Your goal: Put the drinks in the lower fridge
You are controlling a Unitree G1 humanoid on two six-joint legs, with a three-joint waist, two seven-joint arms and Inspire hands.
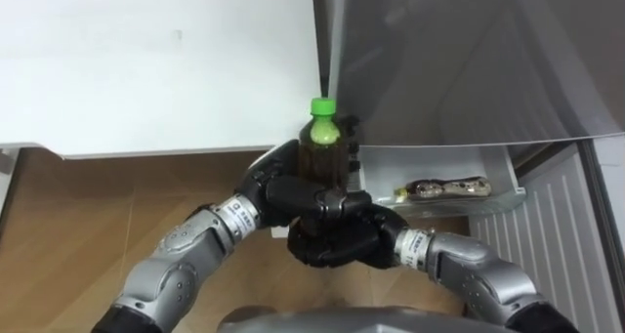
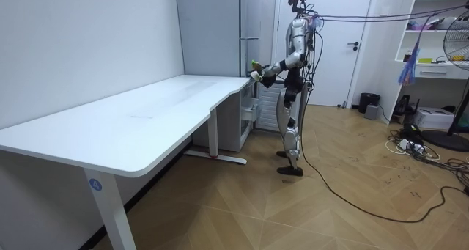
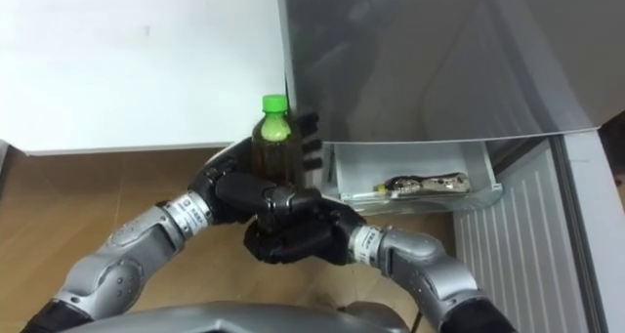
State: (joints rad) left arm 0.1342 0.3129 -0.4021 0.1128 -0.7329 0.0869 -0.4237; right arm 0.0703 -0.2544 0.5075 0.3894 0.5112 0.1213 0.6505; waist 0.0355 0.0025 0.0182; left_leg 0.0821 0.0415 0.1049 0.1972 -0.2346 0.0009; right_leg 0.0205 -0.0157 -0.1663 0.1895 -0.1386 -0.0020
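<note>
A home-office sort of room: long white desk (image 2: 139, 114), tall grey fridge (image 2: 209, 30), white door (image 2: 344, 45), wall shelves (image 2: 440, 31), wooden floor (image 2: 330, 206).

Dark bottle (image 1: 322, 149) with green cap (image 1: 323, 106), white desk (image 1: 146, 60).

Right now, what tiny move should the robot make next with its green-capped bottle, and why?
Probably shift the dark plastic bottle with the green cap rightward and down toward the pale open fridge drawer. The left hand is letting go of it, the right hand holds its lower part, and the drawer stands open just right of it, with room beside a flat packet.
</note>
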